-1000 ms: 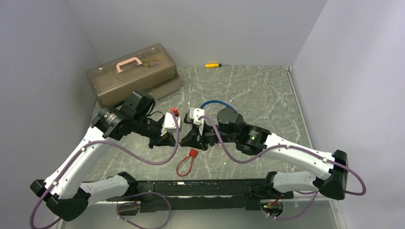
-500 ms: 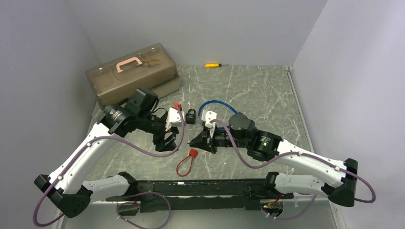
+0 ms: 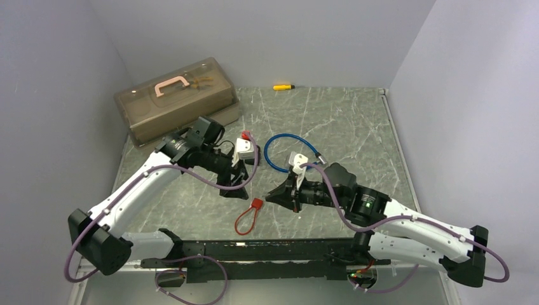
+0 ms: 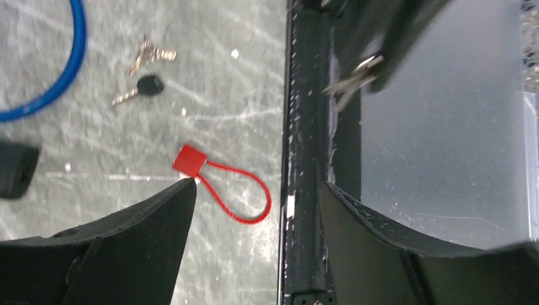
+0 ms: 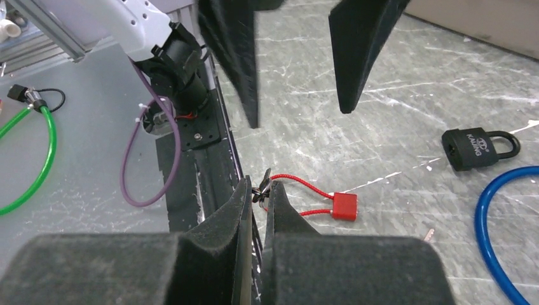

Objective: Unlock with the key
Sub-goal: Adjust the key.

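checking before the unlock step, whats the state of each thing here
left gripper: open, holding nothing
right gripper: shut on the key
black padlock: shackle closed, lying flat, not held
red cable lock: loop closed, lying loose
toolbox: lid closed

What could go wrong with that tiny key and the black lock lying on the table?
1. The black lock lies loose on the table. The left end effector is open and off it, so pushing the key in could shove the lock away.
2. The right end effector pinches the key by only a small part, so it might twist or slip out.
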{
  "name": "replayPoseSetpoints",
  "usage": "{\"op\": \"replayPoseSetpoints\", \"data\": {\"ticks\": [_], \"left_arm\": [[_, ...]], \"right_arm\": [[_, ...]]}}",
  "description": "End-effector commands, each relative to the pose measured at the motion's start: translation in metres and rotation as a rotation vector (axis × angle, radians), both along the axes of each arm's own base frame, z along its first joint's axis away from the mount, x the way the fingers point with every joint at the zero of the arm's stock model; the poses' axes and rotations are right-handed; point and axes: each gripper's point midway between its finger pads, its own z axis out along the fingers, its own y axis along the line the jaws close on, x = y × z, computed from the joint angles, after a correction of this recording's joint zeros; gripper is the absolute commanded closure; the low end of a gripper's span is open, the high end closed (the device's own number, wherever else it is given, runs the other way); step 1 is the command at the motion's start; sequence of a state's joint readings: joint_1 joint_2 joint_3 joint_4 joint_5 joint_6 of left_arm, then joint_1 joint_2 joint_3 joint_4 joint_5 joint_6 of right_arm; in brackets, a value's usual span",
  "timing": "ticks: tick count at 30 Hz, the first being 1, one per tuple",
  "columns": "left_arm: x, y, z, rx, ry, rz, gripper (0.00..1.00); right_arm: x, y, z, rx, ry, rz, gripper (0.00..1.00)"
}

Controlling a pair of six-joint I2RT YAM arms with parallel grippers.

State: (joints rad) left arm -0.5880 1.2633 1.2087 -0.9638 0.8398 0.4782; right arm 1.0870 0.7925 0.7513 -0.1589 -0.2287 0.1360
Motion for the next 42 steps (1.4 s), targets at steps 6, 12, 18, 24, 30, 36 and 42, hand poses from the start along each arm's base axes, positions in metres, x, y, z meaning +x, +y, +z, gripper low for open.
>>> {"op": "replayPoseSetpoints", "data": {"ticks": [6,12,18,24,30,36,42], "left_arm": [[-0.05,-0.01,0.056,-0.275,-0.037,-0.257,0.23],[-0.047,-0.006,0.041,-0.226,-0.09,-0.247,0.29],[-0.03,-0.011,0.037,-0.187,-0.131,-0.18,0.37],[-0.037,-0.01,0.049,-0.205,-0.146,-0.208,0.63],[-0.041,-0.003,0.045,-0.165,-0.184,-0.216,0.92],[-0.034,0.002,0.047,-0.127,-0.249,-0.188,1.0],[-0.029,0.005,0.057,-0.108,-0.292,-0.171,1.0]], "right_arm": [[0.006,0.036,0.026,0.078,-0.021,0.07,1.0],[0.005,0.043,0.042,0.119,-0.038,0.095,1.0],[0.005,0.048,0.048,0.136,-0.042,0.106,1.0],[0.009,0.05,0.046,0.124,-0.046,0.091,1.0],[0.012,0.05,0.047,0.123,-0.051,0.079,1.0],[0.01,0.051,0.039,0.09,-0.03,0.092,1.0],[0.004,0.05,0.028,0.04,0.003,0.121,0.87]]}}
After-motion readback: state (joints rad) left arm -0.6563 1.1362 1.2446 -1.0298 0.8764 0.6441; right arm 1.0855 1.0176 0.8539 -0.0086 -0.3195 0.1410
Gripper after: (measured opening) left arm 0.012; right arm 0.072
